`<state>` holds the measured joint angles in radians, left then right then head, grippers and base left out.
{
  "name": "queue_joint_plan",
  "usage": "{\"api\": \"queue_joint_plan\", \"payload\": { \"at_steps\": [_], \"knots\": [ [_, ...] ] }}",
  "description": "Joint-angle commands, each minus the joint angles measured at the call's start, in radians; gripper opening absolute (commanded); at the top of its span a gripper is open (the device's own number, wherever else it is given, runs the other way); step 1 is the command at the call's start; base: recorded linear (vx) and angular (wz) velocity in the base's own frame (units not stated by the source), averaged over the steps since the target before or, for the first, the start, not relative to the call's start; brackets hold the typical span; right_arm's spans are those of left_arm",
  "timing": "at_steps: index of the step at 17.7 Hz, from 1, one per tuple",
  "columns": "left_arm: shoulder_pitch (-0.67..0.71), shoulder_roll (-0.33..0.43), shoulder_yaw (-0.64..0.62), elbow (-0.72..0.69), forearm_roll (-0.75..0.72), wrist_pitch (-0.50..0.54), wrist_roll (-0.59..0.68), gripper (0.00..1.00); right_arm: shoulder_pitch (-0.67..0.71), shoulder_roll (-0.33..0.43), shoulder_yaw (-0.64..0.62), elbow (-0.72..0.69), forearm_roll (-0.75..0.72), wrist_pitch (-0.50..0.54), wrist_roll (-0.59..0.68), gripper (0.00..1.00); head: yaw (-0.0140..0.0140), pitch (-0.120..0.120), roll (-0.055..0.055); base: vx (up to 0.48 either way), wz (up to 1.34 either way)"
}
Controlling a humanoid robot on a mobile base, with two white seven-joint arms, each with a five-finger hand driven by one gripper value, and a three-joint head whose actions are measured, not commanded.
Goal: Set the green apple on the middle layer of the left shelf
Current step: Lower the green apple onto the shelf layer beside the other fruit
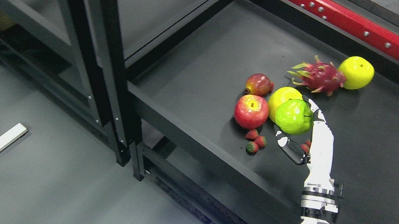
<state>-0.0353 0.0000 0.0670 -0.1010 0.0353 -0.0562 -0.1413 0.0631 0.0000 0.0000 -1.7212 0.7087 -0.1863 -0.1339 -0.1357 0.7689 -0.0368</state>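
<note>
Your right hand (pixel 304 135), white with black finger segments, reaches up from the bottom edge right of the middle and has its fingers (pixel 316 113) curled around the round, bright green apple (pixel 293 116), with the thumb below the fruit and the other fingers along its right side; you cannot tell from this angle whether the apple is lifted clear of the surface. Take that green apple as your landmark: it sits over the flat black shelf tray (pixel 206 69) on the right-hand rack, overlapping a round yellow-green fruit (pixel 280 97) just behind and to its left. Left of the green apple lies a glossy red apple (pixel 251 111), and beyond that a smaller reddish fruit with a yellow blush (pixel 258 84). Below and left of the green apple you see three small red strawberries (pixel 255 141) clustered together. Up and to the right of the green apple lies a spiky magenta dragon fruit (pixel 318 77), touching a yellow apple (pixel 356 72). Far left of the green apple stands the black metal-framed left shelf (pixel 77 30).
</note>
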Motion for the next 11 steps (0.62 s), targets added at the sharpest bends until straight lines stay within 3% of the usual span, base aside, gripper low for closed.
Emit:
{"api": "queue_joint_plan", "payload": {
  "at_steps": [1,3,7,11],
  "knots": [
    [0.000,0.017,-0.001,0.000,0.000,-0.001,0.000,1.00,0.000,-0.017,0.002,0.000,0.000,0.007,0.000,0.00,0.0000,0.000,0.000,0.150,-0.63],
    [0.000,0.017,0.002,0.000,0.000,-0.001,0.000,1.00,-0.002,-0.017,0.002,0.000,0.000,0.010,0.002,0.00,0.0000,0.000,0.000,0.183,-0.65],
    [0.000,0.017,-0.001,0.000,0.000,-0.001,0.000,1.00,-0.026,-0.017,0.006,0.026,0.014,0.114,0.014,0.00,0.0000,0.000,0.000,0.172,-0.57],
    [0.000,0.017,-0.001,0.000,0.000,-0.001,0.000,1.00,-0.084,-0.029,0.005,0.156,0.026,0.165,0.049,0.00,0.0000,0.000,0.000,0.109,-0.32]
  ]
}}
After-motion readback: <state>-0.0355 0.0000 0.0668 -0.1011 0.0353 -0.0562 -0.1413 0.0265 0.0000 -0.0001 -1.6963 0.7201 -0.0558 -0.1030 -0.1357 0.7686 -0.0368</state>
